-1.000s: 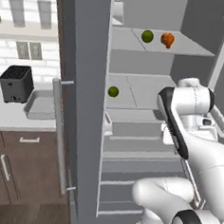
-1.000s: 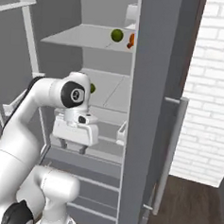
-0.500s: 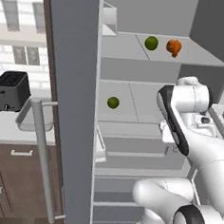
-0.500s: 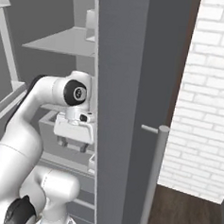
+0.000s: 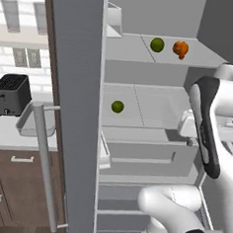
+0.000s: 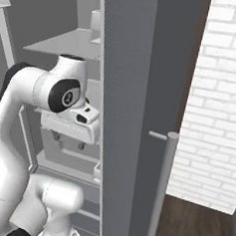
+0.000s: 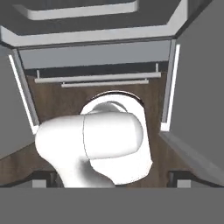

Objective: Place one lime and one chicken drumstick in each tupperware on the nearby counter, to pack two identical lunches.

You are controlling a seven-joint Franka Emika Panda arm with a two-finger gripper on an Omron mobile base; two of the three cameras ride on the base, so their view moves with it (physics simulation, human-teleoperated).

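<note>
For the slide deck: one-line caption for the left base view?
Open fridge: lime and drumstick on top shelf, second lime below.

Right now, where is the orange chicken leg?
In the left base view, the chicken drumstick lies on the fridge's upper shelf, just right of a lime.

Grey fridge door (image 5: 74, 85) seen edge-on, silver bar handle (image 5: 43, 162) attached. Black toaster (image 5: 11, 94) set against tiled wall (image 5: 24, 57). Dark wood floor (image 6: 192, 225) seen below white brick wall (image 6: 219, 97). Lighting even, flat.
</note>
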